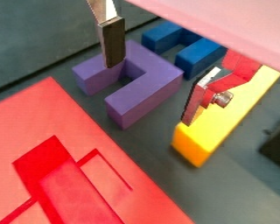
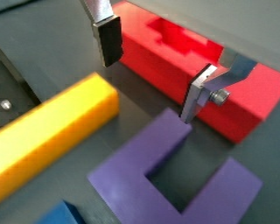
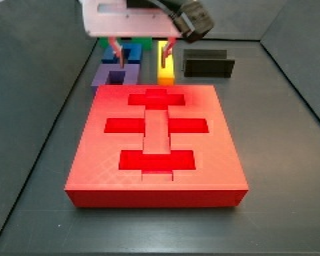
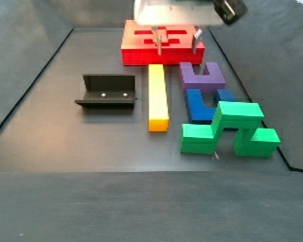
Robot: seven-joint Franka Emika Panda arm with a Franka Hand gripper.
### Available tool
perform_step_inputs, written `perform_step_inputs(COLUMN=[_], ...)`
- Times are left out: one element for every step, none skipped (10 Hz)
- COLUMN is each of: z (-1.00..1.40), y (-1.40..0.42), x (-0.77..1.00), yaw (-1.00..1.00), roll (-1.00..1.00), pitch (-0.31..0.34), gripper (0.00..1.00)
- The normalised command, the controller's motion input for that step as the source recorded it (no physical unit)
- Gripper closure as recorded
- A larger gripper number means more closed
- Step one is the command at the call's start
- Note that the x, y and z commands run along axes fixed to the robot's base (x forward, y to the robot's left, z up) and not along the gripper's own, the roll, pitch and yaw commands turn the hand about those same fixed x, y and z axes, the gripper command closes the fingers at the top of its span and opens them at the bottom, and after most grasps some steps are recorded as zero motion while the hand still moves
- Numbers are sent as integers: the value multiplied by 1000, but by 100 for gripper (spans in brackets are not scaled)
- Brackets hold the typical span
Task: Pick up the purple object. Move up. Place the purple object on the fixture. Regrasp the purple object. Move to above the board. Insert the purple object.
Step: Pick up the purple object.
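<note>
— What are we seeing around the edges?

— We are looking at a dark grey matte floor (image 4: 65,142) lying flat, with dark low walls (image 3: 299,80) rising along its sides in both side views.

— And the light?

— We are seeing it falling evenly, casting soft shadows; a pale bit is showing beyond the left wall in the first side view.

Looks like a robotics lab test cell to me: dark matte worktop (image 4: 65,142) boxed in by low dark walls, bright plastic puzzle blocks laid out, a red board (image 3: 157,140) with shape cutouts, a black fixture (image 4: 110,92), and the claw (image 4: 177,38) hanging low over the blocks beside the board.
</note>
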Motion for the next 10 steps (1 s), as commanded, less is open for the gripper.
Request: perform_step_inputs(z=[-389, -334, -191, -163, -180, -263, -314, -326, -277, -251], y=[-6, -51, -180, -106, -89, 0, 9, 0, 0, 9], x=[-306, -343, -229, -129, -60, 0, 151, 49, 31, 0], yaw=[11, 0, 0, 0, 0, 0, 0, 0, 0, 0], roll=[0, 0, 0, 0, 44, 121, 190, 189, 181, 177], pitch=[-137, -156, -146, -104, -57, 0, 74, 57, 36, 30], gripper=[0, 0, 0, 0, 0, 0, 0, 0, 0, 0])
